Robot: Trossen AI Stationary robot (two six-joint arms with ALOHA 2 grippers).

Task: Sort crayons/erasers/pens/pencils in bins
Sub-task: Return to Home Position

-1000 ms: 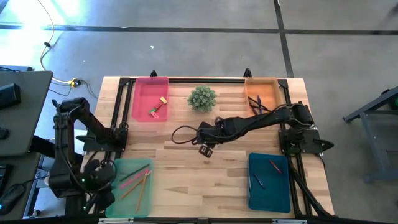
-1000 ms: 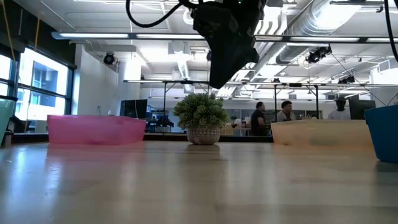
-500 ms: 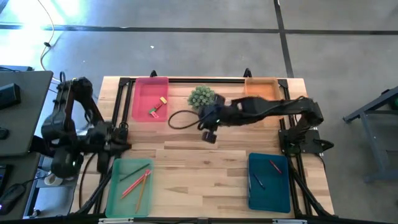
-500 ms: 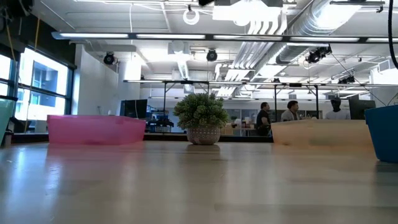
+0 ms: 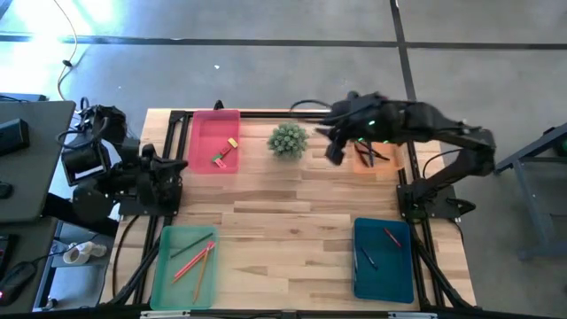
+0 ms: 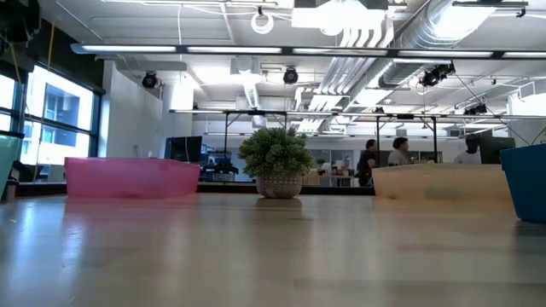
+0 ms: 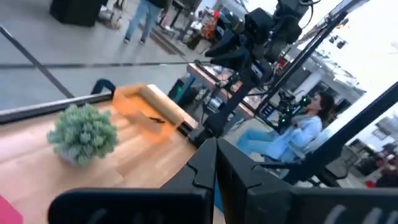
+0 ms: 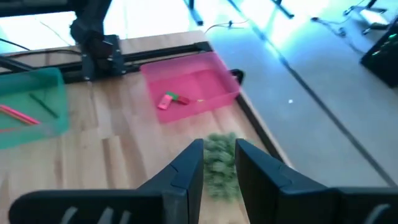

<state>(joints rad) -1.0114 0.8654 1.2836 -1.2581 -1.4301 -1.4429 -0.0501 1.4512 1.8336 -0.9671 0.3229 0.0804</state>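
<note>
High view: my right end effector (image 5: pixel 335 152) hangs above the surface (image 5: pixel 292 217) between the small potted plant (image 5: pixel 288 139) and the orange bin (image 5: pixel 376 133), its fingers (image 8: pixel 186 171) set a little apart with nothing between them. My left end effector (image 7: pixel 216 163) is drawn back at the surface's left edge, beside the pink bin (image 5: pixel 213 140), its fingers pressed together and empty. Outward from there, the orange bin holds a few slim dark pens (image 5: pixel 370 151), partly hidden under my right arm. The pink bin carries the erasers (image 5: pixel 224 153), small pink-red, green and yellowish blocks lying close together near its middle. At the near left corner the light green bin (image 5: pixel 184 267) holds the pencils (image 5: pixel 197 257), pink-red, orange and dark green sticks crossing one another. At the near right corner the teal-blue bin (image 5: pixel 384 258) holds the crayons (image 5: pixel 392 237), a red one toward its far end and a dark one lying apart near its left wall. Low view shows people standing in the room beyond the surface.
</note>
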